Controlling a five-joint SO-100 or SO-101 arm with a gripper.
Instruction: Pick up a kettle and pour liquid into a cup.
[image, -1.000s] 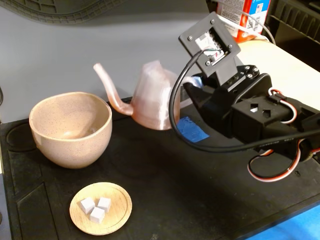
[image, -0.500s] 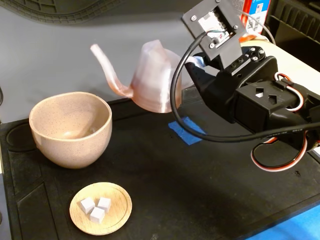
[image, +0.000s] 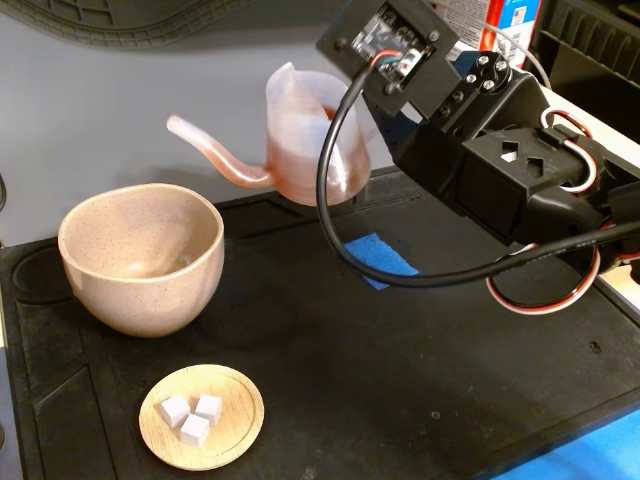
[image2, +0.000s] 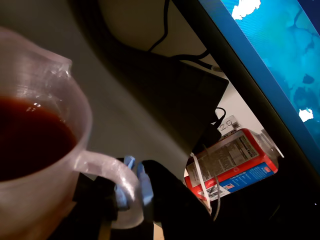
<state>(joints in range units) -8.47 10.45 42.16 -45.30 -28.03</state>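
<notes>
While lifted, kettle (image: 315, 140) hangs by its handle (image2: 112, 172) in tool (image2: 131, 192).

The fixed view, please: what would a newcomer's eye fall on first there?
Most striking is the kettle, held in the air by its handle in the black gripper, with reddish liquid inside and its spout pointing left. Below the spout stands the beige cup, and a wooden dish of white cubes lies in front.

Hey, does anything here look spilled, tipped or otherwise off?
No spill shows. The translucent pinkish plastic kettle is lifted off the black mat, held at its white loop handle by the pincer, its spout short of the speckled beige ceramic cup. The reddish-brown liquid sits inside.
</notes>
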